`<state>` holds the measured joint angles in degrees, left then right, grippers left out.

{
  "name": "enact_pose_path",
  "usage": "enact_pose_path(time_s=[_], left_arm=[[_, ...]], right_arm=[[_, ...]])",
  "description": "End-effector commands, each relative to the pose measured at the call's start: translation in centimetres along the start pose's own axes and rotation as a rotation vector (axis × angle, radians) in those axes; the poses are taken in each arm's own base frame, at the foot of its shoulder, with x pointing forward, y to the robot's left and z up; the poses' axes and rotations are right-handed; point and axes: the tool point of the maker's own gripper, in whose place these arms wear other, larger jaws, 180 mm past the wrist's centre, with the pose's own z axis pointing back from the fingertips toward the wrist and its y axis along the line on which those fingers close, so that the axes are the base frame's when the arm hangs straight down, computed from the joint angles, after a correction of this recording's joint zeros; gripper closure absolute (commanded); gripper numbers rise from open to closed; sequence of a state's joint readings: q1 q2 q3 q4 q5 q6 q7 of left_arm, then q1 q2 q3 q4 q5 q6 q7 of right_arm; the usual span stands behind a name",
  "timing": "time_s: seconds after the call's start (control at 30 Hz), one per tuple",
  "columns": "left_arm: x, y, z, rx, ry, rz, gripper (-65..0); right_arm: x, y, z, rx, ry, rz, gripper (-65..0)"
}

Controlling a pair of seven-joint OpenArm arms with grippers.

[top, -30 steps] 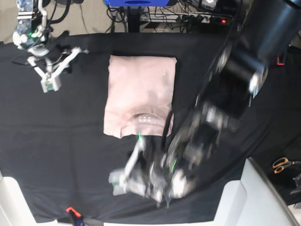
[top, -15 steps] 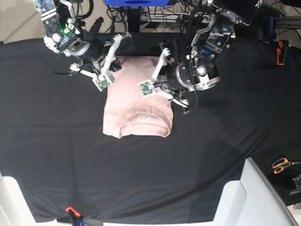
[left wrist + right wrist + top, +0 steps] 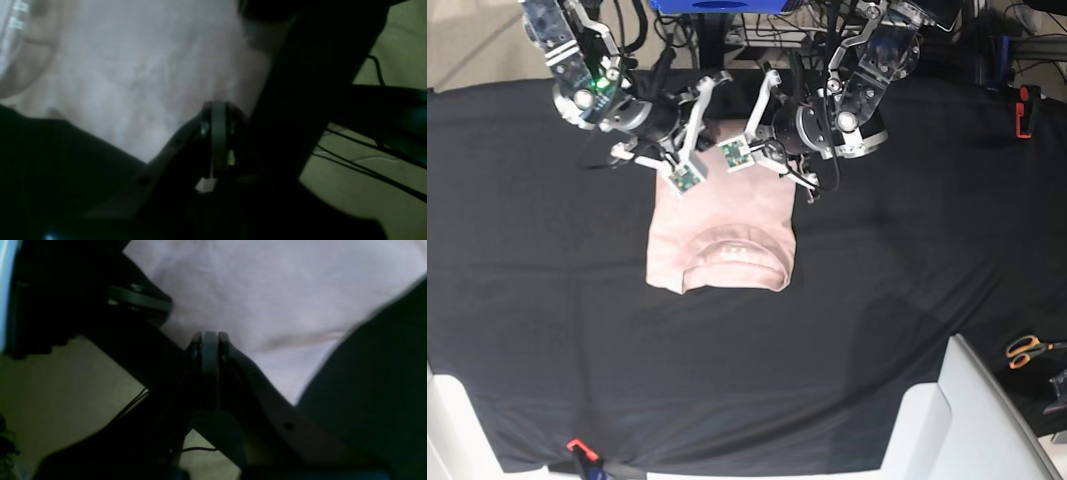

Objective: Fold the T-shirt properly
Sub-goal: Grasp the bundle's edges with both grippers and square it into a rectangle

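On the left of the base view, the right gripper (image 3: 689, 150) sat over the far left corner of the T-shirt (image 3: 727, 225). In its wrist view the jaws were pressed together, and the right gripper (image 3: 209, 350) met the edge of the pink cloth; whether any fabric was pinched between them could not be told. The T-shirt lay folded into a narrow shape in the middle of the black table cloth (image 3: 547, 300), its collar at the near end. Further right, the left gripper (image 3: 752, 140) sat over the far right corner of the shirt. Its wrist view showed the left gripper (image 3: 217, 113) with jaws fully together at the shirt's edge, the T-shirt (image 3: 133, 76) spreading away behind it; a hold on the cloth could not be made out there either. At the far right edge lay orange-handled scissors (image 3: 1027, 350), well apart from the shirt.
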<state>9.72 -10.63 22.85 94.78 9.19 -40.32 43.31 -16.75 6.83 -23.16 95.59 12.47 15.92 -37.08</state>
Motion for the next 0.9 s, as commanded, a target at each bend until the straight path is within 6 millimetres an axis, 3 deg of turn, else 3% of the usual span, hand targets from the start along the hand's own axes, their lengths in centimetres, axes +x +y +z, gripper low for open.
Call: enact_pose_path(time_s=[0.0, 0.17, 0.4, 0.5, 0.57, 0.73, 0.87], left_arm=[[0.5, 0.5, 0.1, 0.013, -0.021, 0.003, 0.0], [-1.3, 0.6, -0.5, -0.004, 0.027, 0.014, 0.0], [-1.9, 0.8, -0.4, -0.001, 0.041, 0.008, 0.0], [-1.2, 1.2, 0.3, 0.021, 0.022, -0.008, 0.0], [0.4, 2.2, 1.8, 0.068, -0.028, -0.032, 0.0], [0.9, 8.3, 7.5, 0.297, -0.038, 0.030, 0.0], [0.9, 10.5, 8.4, 0.351, -0.004, 0.038, 0.0]], right_arm=[[0.6, -0.5, -0.1, -0.009, -0.021, -0.001, -2.0], [-1.2, -1.3, -1.1, -0.015, 0.030, -0.018, -2.0], [-2.2, -1.9, -1.3, -0.023, 0.032, -0.023, -2.0], [-1.1, -1.8, -0.7, -0.031, 0.002, -0.018, -2.0], [0.4, -1.7, 0.5, -0.058, -0.051, -0.026, -2.0], [4.0, -0.9, 3.2, -0.077, -0.083, 0.000, -2.0], [5.9, -0.8, 2.4, -0.069, -0.095, -0.005, -2.0]])
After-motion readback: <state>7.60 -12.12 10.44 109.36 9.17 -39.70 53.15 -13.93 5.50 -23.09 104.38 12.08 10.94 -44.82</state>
